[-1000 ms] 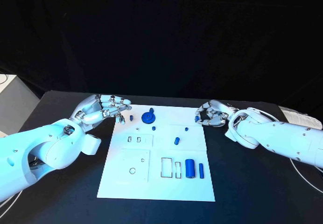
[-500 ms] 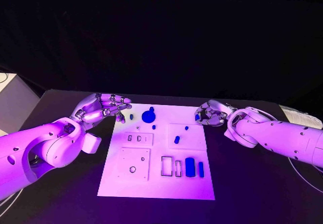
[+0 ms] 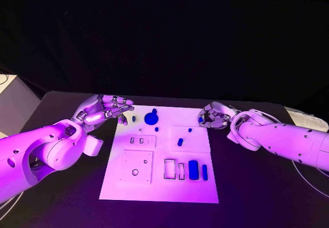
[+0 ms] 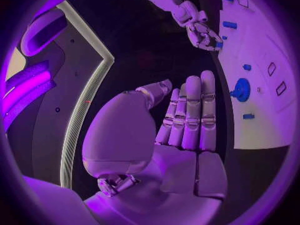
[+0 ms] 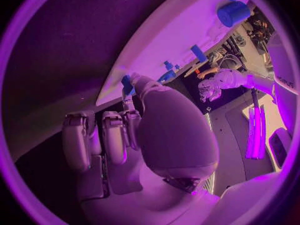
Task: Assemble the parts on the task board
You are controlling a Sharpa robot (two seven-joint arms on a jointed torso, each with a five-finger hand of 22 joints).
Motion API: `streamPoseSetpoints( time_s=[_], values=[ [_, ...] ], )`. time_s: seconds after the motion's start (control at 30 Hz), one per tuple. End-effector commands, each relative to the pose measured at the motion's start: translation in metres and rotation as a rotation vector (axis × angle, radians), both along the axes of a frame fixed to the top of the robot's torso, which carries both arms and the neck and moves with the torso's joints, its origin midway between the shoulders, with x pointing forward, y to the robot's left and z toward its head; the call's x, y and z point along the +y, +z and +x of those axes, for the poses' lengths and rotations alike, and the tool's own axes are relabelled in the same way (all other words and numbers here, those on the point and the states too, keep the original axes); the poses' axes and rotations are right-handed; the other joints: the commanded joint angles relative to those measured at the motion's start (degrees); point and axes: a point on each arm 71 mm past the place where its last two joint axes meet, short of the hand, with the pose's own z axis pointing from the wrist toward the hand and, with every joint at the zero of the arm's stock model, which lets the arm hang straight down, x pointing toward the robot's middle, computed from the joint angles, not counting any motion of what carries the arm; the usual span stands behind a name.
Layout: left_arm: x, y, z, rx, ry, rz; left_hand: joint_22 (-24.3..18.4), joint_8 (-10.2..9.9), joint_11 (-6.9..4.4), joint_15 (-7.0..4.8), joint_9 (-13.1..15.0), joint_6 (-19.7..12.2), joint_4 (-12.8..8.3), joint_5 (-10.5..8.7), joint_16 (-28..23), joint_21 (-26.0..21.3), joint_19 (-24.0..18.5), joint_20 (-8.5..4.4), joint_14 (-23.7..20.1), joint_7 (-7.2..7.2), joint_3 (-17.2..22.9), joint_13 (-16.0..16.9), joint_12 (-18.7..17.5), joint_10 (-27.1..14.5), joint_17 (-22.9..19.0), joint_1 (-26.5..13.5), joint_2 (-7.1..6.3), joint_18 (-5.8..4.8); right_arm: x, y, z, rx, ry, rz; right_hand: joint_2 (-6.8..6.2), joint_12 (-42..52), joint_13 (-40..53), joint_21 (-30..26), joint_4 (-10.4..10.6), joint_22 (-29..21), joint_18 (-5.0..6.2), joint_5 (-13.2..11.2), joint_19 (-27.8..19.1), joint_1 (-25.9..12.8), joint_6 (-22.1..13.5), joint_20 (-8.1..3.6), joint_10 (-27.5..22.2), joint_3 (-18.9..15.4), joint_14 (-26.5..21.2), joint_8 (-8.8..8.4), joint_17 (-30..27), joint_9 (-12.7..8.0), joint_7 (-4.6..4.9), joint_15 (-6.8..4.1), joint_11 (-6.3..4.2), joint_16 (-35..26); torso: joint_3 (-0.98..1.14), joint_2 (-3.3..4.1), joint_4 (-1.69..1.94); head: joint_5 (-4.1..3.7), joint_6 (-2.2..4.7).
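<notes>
Two hands flank the far end of the white board [image 3: 159, 161]: the right hand [image 3: 214, 116] pinches a small blue part [image 3: 201, 120] at the board's edge, seemingly ready for seating, while the left hand [image 3: 104, 110] hovers empty, fingers loose.

Beneath my hands lies a black table [image 3: 260, 190]; beyond them hangs a dark backdrop [image 3: 178, 47]. Left of my left hand stands a pale cabinet [image 3: 12, 102].
</notes>
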Motion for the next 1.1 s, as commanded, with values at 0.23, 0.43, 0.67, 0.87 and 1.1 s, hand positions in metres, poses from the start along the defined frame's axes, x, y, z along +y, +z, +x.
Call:
streamPoseSetpoints(
  time_s=[0.23,0.43,0.67,0.87,1.1],
  values=[
    [-0.001,0.001,0.0,-0.005,-0.016,-0.004,0.06,-0.38,0.06,0.08,0.07,-0.49,-0.3,-0.36,0.22,0.15,-0.27,0.04,-0.49,0.06,-0.07,0.06,-0.23,-0.3,-0.08,0.19,0.27,0.28,0.002,0.012,-0.003,-0.167,-0.051,0.037,1.04,1.45,10.02,0.72,-1.07,13.55,-0.78,-2.1,5.14,-1.45,1.9,-1.41,1.78,2.41,5.94,4.48,14.79,2.61,-2.24,-1.42,-1.53,0.34,-0.04,-0.04,0.05,0.06,0.04],
    [0.001,0.001,0.0,-0.004,-0.012,-0.003,0.06,-0.38,0.06,0.08,0.07,-0.49,-0.3,-0.36,0.22,0.15,-0.27,0.04,-0.49,0.06,-0.07,0.06,-0.23,-0.3,-0.08,0.19,0.27,0.28,0.007,0.018,-0.006,-0.185,-0.094,0.049,1.12,1.47,10.1,0.64,-1.29,13.49,-0.76,-2.64,5.11,-1.78,1.65,-1.61,1.88,2.91,5.92,5.23,14.74,2.93,-2.37,-1.6,-1.7,0.32,-0.11,-0.11,-0.24,0.14,0.23],
    [0.002,-0.001,0.004,-0.003,0.001,0.002,0.22,-0.44,0.09,0.12,0.12,-0.56,-0.32,-0.33,0.27,0.36,-0.53,0.09,-0.59,0.08,-0.03,0.06,-0.23,-0.37,-0.15,0.16,0.33,0.29,0.034,0.031,-0.012,-0.161,-0.122,0.056,0.98,1.24,9.9,0.78,-1.41,13.63,-0.81,-3.47,5.19,-2.32,1.25,-1.74,1.73,3.3,5.91,5.87,14.66,3.17,-2.4,-1.68,-1.75,0.28,-0.4,-0.49,-0.78,0.53,0.64],
    [-0.002,-0.003,0.007,0.008,0.015,0.011,0.25,-0.43,0.09,0.13,0.14,-0.53,-0.29,-0.35,0.28,0.41,-0.58,0.11,-0.6,0.07,-0.06,0.07,-0.19,-0.32,-0.16,0.1,0.32,0.28,0.088,0.036,-0.029,-0.103,-0.072,0.067,0.58,1.04,9.74,0.67,-1.32,13.54,-0.78,-4.06,5.14,-3.1,0.97,-1.79,1.61,3.45,5.81,6.34,14.28,3.31,-2.35,-1.69,-1.73,0.12,-0.62,-0.8,-1.17,1.3,0.33],
    [-0.008,-0.007,0.01,0.023,0.029,0.023,0.3,-0.38,0.06,0.13,0.18,-0.44,-0.23,-0.36,0.3,0.47,-0.69,0.13,-0.65,0.04,-0.09,0.1,-0.12,-0.2,-0.19,0.0,0.35,0.28,0.155,0.033,-0.05,-0.042,0.02,0.064,0.51,1.03,9.75,0.7,-1.22,13.57,-0.79,-4.15,5.15,-3.41,0.87,-1.79,1.65,3.54,5.72,6.49,13.95,3.33,-2.34,-1.68,-1.72,-0.02,-0.93,-1.26,-1.55,2.53,-0.44]
  ],
)
